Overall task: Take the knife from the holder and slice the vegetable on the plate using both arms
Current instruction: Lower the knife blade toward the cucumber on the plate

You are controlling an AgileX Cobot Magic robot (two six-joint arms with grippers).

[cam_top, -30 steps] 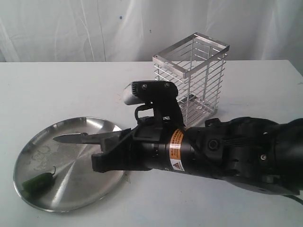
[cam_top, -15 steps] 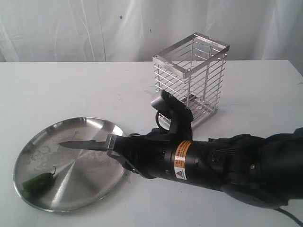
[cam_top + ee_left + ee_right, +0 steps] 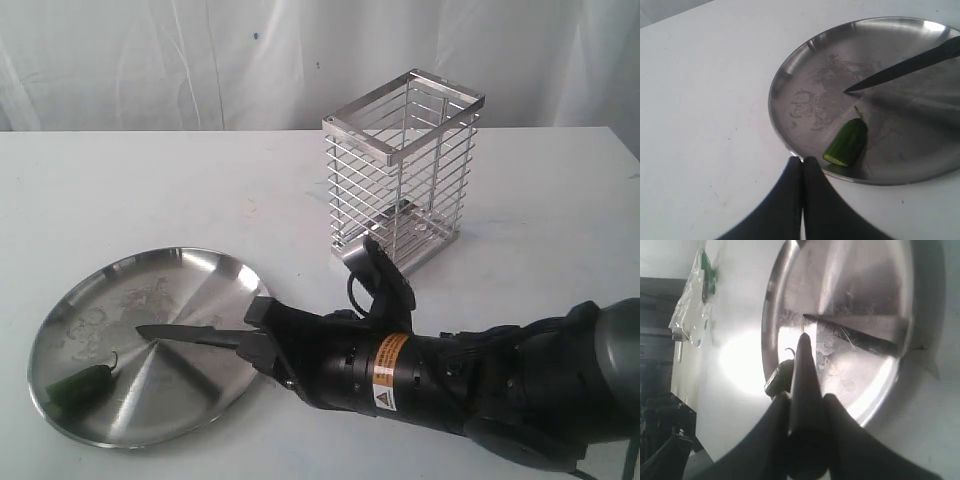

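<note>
Right arm (image 3: 470,385): you have it stretched low and near level from the exterior view's right edge toward the plate.
Table (image 3: 150,190): white, carrying everything you see.
Holder (image 3: 402,170): upright behind the arm, well apart from the plate.
Plate (image 3: 190,270): at your left front; blade tip above its centre.
Right gripper (image 3: 262,345): jaws clamped on the knife handle at the plate's near-right rim.
Left gripper (image 3: 802,165): your fingers are pressed together, holding nothing, out of the exterior view, away from the plate.
Knife (image 3: 185,334): blade roughly level, pointing toward the vegetable, apart from it.
Vegetable (image 3: 82,383): lies on the plate's left part, cut face showing.
</note>
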